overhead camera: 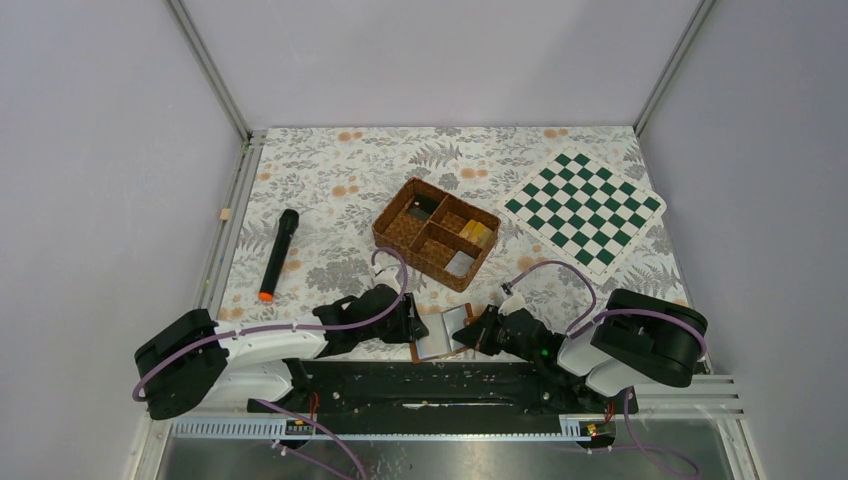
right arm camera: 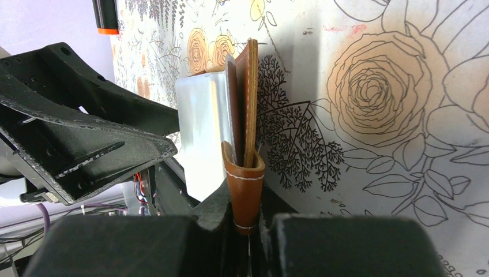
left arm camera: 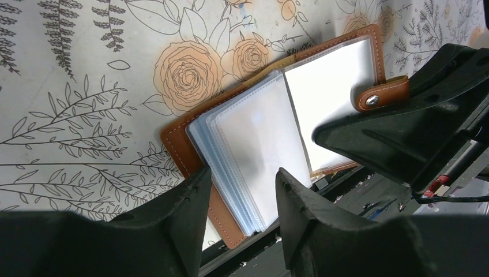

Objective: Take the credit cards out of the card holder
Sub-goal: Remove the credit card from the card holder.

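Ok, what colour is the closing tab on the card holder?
The tab is tan brown with a silver snap; clearest in the left wrist view.

Floral-patterned desk (overhead camera: pixel 330 180) with three bystanders

A woven brown basket (overhead camera: pixel 405 258) with three compartments sits mid-desk, turned corner-on. A green-and-white chessboard (overhead camera: pixel 584 213) lies flat to its right, also rotated, near the far right corner. Well apart on the left, a black microphone with an orange tip (overhead camera: pixel 279 255) lies with its orange end nearer the front. A small pale block (overhead camera: pixel 226 214) rests by the left rail.
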`<action>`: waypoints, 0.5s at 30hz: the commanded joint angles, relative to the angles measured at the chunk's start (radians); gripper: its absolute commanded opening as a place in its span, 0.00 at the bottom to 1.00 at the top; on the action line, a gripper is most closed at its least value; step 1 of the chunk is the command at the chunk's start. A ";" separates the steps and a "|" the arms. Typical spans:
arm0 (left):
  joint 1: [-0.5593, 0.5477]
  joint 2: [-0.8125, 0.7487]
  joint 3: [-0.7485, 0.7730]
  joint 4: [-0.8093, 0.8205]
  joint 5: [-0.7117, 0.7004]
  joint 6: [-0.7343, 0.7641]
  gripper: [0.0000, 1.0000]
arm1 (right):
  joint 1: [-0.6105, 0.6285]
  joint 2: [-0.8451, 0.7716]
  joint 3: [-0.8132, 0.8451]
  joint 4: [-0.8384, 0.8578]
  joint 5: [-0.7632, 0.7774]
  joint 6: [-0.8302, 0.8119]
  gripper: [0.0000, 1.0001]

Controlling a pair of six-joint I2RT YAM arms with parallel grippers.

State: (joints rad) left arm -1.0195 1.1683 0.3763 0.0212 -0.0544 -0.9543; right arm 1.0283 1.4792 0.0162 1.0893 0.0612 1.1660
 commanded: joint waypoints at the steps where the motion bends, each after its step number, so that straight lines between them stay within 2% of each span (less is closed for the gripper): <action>1: -0.004 -0.011 0.028 0.069 0.007 0.005 0.44 | -0.001 0.003 -0.005 -0.045 0.003 -0.009 0.00; 15: -0.004 -0.015 0.021 0.136 0.049 0.018 0.40 | -0.001 0.015 0.004 -0.039 -0.009 -0.012 0.00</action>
State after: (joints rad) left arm -1.0195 1.1671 0.3763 0.0467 -0.0422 -0.9470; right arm 1.0283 1.4796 0.0166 1.0893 0.0605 1.1660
